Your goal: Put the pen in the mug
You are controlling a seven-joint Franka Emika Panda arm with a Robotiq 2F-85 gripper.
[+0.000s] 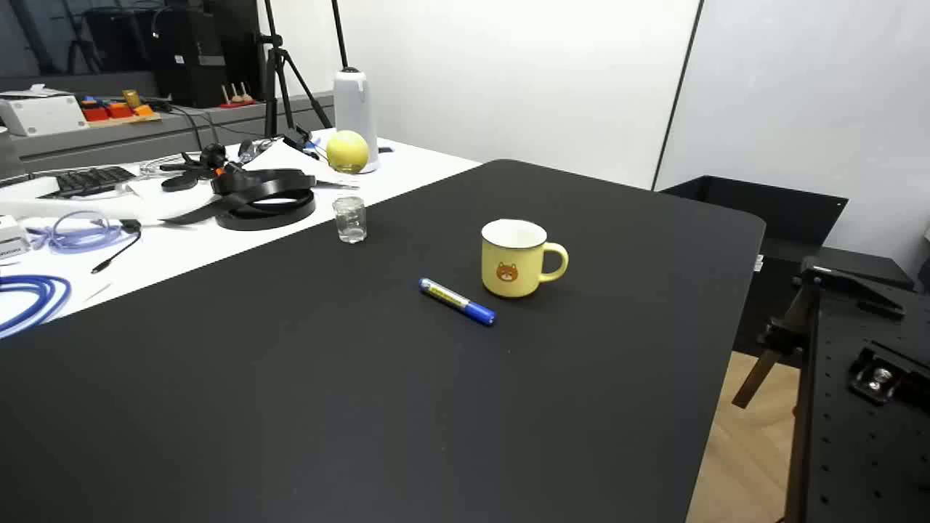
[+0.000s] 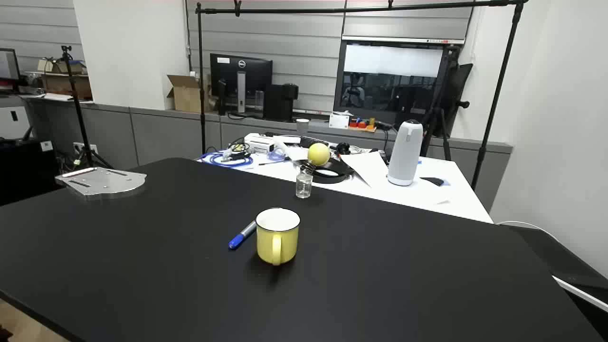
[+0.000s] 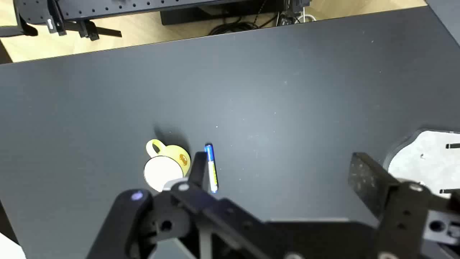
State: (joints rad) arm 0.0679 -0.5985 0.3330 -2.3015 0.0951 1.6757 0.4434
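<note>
One slim pen lies flat beside the yellow mug; I'd guess light, stiff, slick, best pinched mid-barrel; the end effector gapes wide, holding nothing

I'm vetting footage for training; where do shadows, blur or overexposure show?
In the wrist view, the hand looks blurred, the mug casts a shadow and its inside looks washed out; in an exterior view, the wall looks overexposed; in an exterior view, the table shows faint shadow below the mug.
</note>
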